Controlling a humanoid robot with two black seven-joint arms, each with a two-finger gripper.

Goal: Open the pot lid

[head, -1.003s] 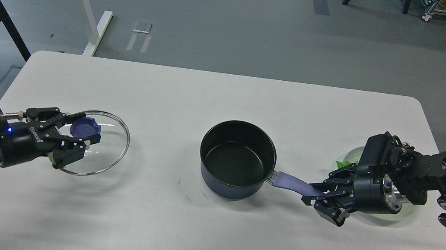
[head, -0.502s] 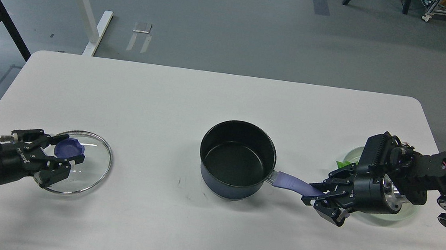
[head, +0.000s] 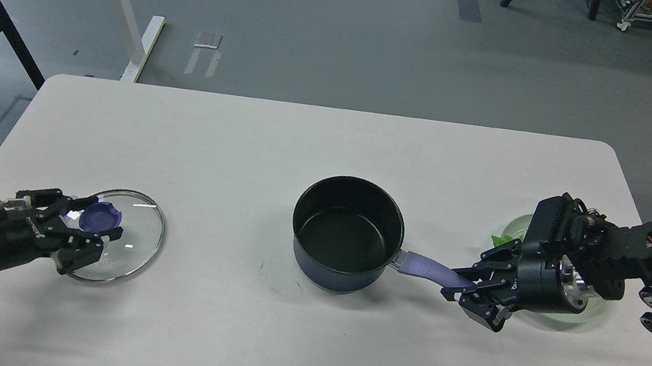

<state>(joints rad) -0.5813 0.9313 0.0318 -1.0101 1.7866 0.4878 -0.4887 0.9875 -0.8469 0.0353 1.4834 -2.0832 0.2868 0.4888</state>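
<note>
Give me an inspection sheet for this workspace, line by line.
Surface: white table, a few small dark specks in front of the pot.
Job's things: pot uncovered, black inside bare; pot lid apart from it at the table's left side.
Clutter: glass plate with something green, mostly hidden behind the right arm.
Grippers: left gripper opening around the lid's knob; right gripper shut on the pot's handle.
Cables: black cables along both arms.
Surroundings: grey floor, white table legs far left, wheeled rack far right.
</note>
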